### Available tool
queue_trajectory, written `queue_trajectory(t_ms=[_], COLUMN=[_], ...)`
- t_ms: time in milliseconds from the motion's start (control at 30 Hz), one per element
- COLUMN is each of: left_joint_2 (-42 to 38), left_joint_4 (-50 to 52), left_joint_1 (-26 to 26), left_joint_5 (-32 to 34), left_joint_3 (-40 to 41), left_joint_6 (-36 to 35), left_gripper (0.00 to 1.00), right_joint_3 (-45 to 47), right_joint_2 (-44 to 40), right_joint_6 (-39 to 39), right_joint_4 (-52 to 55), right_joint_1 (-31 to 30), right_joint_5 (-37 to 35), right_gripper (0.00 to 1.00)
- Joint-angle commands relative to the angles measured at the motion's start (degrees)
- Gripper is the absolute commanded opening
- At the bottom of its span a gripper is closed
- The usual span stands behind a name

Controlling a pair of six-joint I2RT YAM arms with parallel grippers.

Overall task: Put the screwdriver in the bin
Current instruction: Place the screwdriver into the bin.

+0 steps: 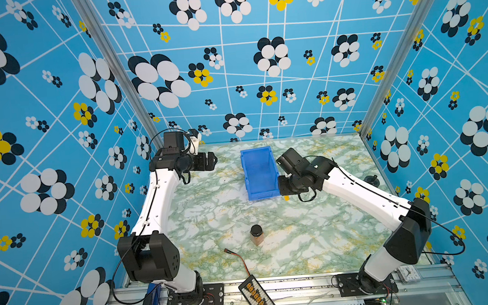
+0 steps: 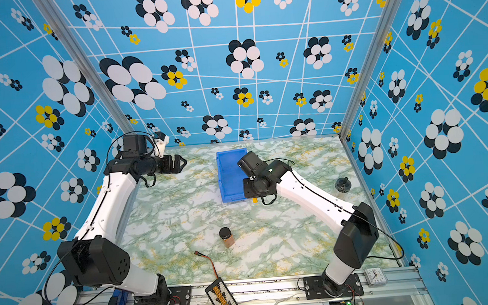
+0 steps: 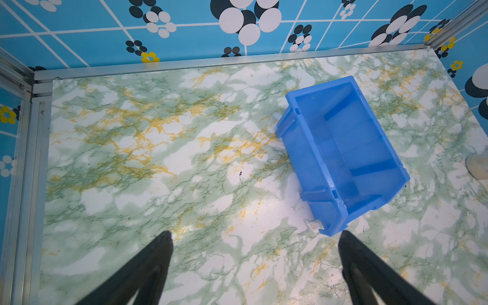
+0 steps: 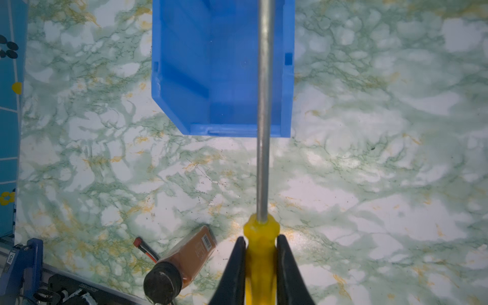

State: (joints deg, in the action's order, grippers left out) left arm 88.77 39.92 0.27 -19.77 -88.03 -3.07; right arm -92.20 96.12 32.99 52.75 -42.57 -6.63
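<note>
My right gripper (image 4: 261, 239) is shut on the yellow handle of the screwdriver (image 4: 260, 229). Its thin grey shaft runs out ahead of the fingers and ends above the open blue bin (image 4: 219, 66). In both top views the right wrist (image 1: 295, 179) hangs at the bin's near right corner, hiding the fingers. Only a yellow tip of the screwdriver (image 1: 286, 198) shows below it. The bin (image 1: 259, 173) stands at the back middle of the marble table and holds nothing. My left gripper (image 3: 254, 235) is open and holds nothing, raised at the back left (image 1: 212, 160), well clear of the bin (image 3: 340, 148).
A brown spice jar with a black lid (image 1: 256, 234) stands in the front middle. A red-and-black wire (image 1: 236, 258) leads from a black board (image 1: 257, 298) on the front rail. Another black-lidded jar (image 1: 371, 180) sits by the right wall. Patterned walls enclose three sides.
</note>
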Motion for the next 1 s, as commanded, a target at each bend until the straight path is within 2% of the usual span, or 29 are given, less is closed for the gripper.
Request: queue_trajectory(t_ms=[0,433,667,767,967], left_joint_2=[-2.85,-7.05,-7.38,-7.34,-7.39], left_joint_4=[2.44,4.68,5.07,4.99,4.9], left_joint_1=[-0.37,-0.84,-1.16,-1.33,-1.55], left_joint_5=[-1.44,-3.53,-4.97,-5.85,-6.31], left_joint_3=[0.21,2.24,2.24,2.25,2.16], left_joint_6=[-1.69,-4.14,-3.56,-3.13,-2.6], left_gripper=[0.99,0.99,0.99,0.99,0.99], right_joint_3=[-5.98,-30.38,-42.38,-45.93,-47.46], right_joint_2=[4.73,27.12,38.99,42.42,46.22], right_joint_6=[-4.31,-13.4,-14.55,-13.51,-12.17], right_joint_4=[0.89,3.07,5.24,5.78,5.27], right_joint_1=[1.29,4.43,4.69,4.95,5.21], right_joint_5=[1.93,1.82,1.43,2.09,3.63], right_gripper=[0.17,0.16,0.17,0.17,0.18])
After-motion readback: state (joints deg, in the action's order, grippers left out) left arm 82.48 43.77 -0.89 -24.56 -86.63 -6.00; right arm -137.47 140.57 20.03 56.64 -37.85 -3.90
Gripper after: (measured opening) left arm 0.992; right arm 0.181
